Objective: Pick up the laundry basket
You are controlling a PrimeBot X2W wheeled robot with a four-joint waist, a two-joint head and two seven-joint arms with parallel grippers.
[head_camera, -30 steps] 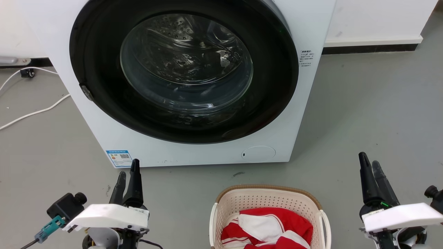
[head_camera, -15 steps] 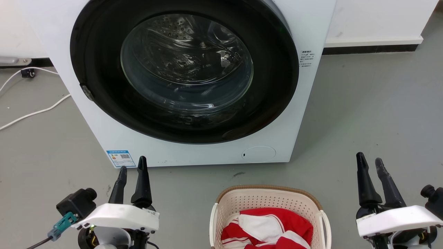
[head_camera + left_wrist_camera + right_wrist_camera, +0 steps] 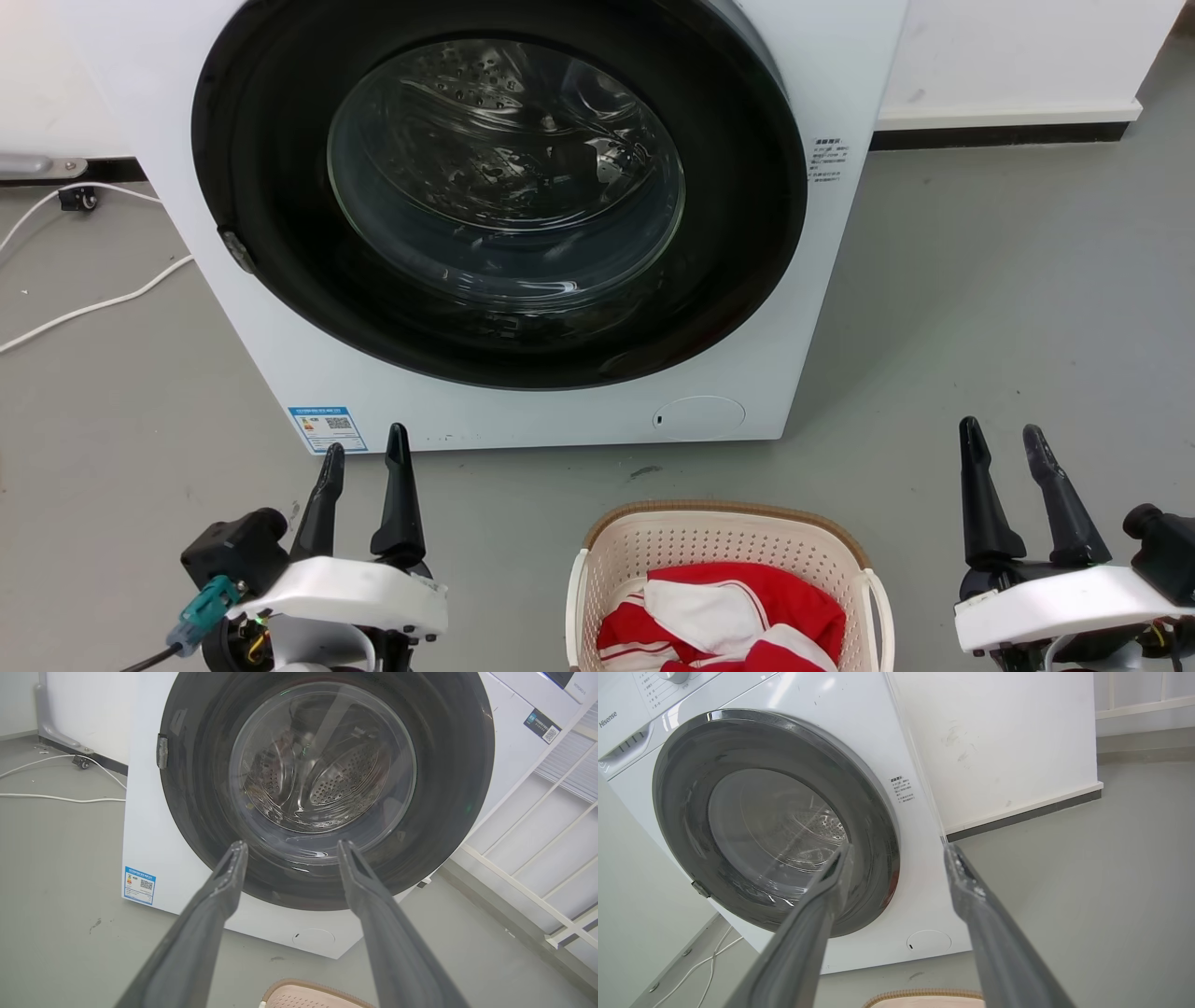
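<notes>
Sitting on the smooth grey floor [image 3: 1008, 308] just in front of the white washing machine [image 3: 504, 187], the laundry basket [image 3: 719, 546] is cream perforated plastic, rounded-rectangular, with a brown woven-look rim. A crumpled red-and-white garment [image 3: 728, 607] lies inside it. The left gripper [image 3: 365, 443] and the right gripper [image 3: 1000, 431] flank the basket without touching it, dark tapered fingers spread, holding nothing. The machine's glossy round door is closed. A white cable [image 3: 93, 303] trails left of the machine.

Left pincer [image 3: 366, 441], right pincer [image 3: 1000, 428]: fingers spread
</notes>
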